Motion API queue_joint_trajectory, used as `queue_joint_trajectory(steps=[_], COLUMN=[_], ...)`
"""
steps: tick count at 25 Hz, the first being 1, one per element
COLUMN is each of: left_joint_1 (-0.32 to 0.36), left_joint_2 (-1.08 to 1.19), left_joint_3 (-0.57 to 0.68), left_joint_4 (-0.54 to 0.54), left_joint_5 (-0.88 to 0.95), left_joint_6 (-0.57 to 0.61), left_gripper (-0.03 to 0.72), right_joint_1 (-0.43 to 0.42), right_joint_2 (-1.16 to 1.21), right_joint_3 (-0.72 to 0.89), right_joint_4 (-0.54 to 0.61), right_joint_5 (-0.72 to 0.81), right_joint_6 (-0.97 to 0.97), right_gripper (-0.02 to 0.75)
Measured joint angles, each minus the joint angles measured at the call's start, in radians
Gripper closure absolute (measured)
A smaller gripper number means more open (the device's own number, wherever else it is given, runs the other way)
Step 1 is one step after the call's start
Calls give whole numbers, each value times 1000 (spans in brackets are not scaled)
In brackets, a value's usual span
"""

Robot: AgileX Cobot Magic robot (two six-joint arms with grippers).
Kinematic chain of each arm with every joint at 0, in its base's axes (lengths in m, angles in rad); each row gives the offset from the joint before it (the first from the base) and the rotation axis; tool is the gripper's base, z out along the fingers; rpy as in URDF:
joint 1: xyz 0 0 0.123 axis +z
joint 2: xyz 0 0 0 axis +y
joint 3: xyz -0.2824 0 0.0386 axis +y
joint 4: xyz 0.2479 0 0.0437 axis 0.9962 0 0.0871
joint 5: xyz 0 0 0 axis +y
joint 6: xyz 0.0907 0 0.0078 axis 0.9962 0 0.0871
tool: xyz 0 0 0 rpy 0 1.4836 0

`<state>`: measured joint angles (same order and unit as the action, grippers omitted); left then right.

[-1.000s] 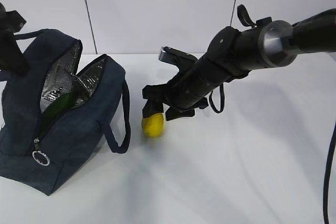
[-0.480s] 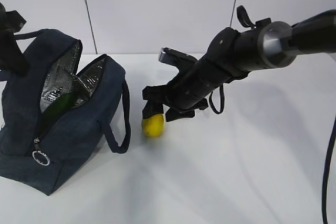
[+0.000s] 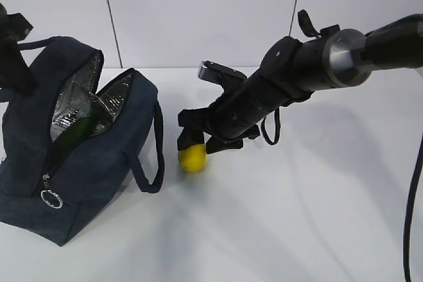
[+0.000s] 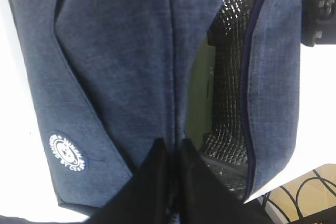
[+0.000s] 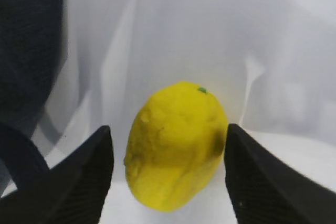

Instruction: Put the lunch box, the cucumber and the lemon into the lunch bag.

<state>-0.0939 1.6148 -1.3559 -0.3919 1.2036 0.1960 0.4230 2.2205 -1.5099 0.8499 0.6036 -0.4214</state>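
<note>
A white table [image 3: 297, 216] runs back to a pale panelled wall. The lemon [image 3: 192, 158] lies on the table just right of the lunch bag [image 3: 99, 163], its long axis tilted, with the small green stem end uppermost in the right wrist view. The right gripper [image 5: 168, 182] stands wide, a finger [image 5: 262, 182] on either side of the lemon without touching it. The bag sits unzipped, and a dark green cucumber [image 3: 76, 131] shows inside against the foil lining. The left gripper [image 4: 170, 182] is pinched narrow on the bag's fabric edge.
</note>
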Motion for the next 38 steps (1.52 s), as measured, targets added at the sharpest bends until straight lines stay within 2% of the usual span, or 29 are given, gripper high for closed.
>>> queue_joint_trajectory(steps=[16, 25, 38], left_joint_1=[0, 0, 0], left_joint_2=[0, 0, 0], left_joint_3=[0, 0, 0], left_joint_4=[-2, -2, -2], left_joint_5=[-2, -2, -2], left_joint_6=[0, 0, 0], left_gripper=[687, 687, 687], right_joint_1=[0, 0, 0], right_joint_2=[9, 9, 9], right_joint_3=[0, 0, 0], right_joint_4=[9, 11, 12], right_joint_5=[12, 12, 25], right_joint_6=[-20, -20, -41], right_gripper=[258, 368, 381])
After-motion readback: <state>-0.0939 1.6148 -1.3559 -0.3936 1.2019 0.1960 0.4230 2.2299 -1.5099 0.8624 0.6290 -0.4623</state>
